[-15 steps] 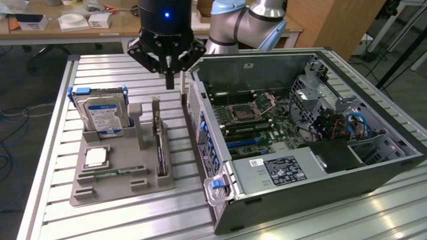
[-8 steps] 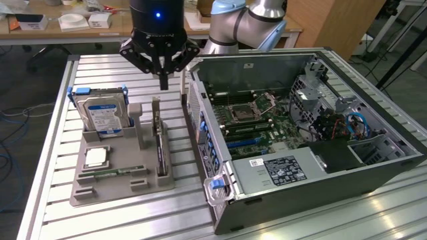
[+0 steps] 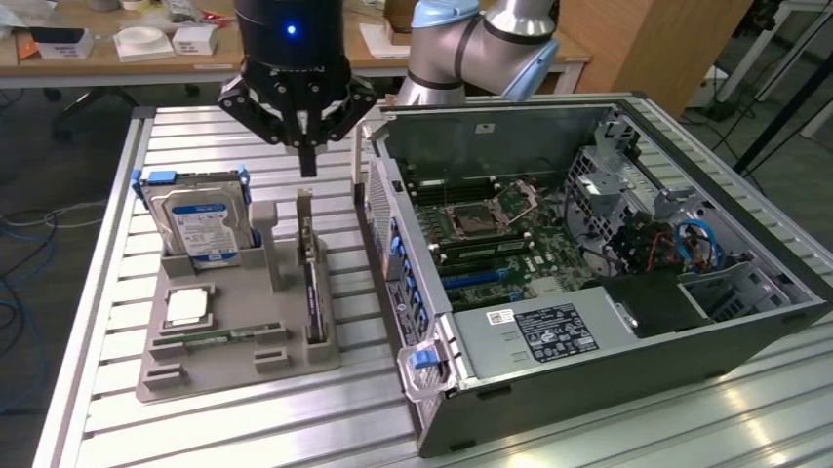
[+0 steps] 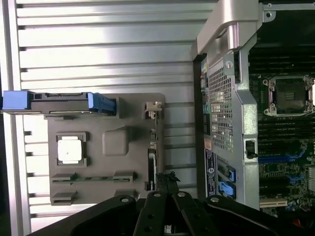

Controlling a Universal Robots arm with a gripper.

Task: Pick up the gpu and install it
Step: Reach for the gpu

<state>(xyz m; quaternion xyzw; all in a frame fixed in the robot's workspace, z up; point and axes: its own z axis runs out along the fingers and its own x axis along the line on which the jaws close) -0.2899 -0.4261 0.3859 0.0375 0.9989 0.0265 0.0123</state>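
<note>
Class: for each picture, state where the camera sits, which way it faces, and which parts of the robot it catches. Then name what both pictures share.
Exterior view: off the arm and raised, looking obliquely down at the table; the arm and gripper show above the gpu.
Wrist view: on the wrist, looking straight down past the gripper at the tray.
Shared: gripper, gpu, tray, hard drive, computer case.
</note>
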